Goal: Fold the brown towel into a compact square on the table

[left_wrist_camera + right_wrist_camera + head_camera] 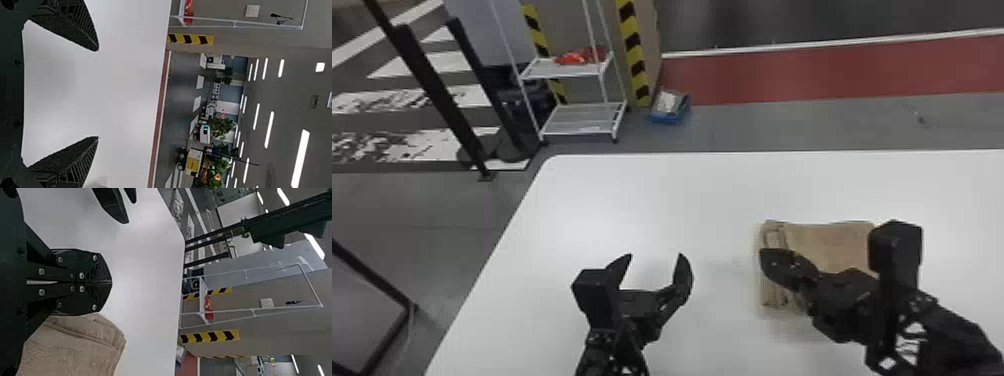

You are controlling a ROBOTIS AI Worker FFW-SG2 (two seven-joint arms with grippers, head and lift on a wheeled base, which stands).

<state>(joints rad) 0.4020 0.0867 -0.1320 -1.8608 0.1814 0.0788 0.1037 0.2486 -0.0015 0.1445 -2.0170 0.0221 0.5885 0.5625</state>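
The brown towel (832, 240) lies flat on the white counter (632, 200), right of centre in the head view, folded into a small, roughly four-sided bundle. A narrow band of stacked folds runs along its left side in the head view, and layered edges show in the right wrist view too. The right tool (766, 256) comes in from the lower right of the head view and crosses in front of the towel, its tip over the band of folds; the arm hides part of the towel's right and near sides. In the right wrist view the towel sits just beside the right tool (111, 282), whose two fingers are together, meeting each other at the tips. Whether they touch the cloth I cannot tell. The left tool (656, 256) is at the lower middle of the head view, to the left of the towel and apart from it. Its fingers stand wide apart, with the white counter showing between them, and the left wrist view shows the same broad gap. A white rack (582, 120) stands on the floor beyond the counter, at the upper left of the head view.
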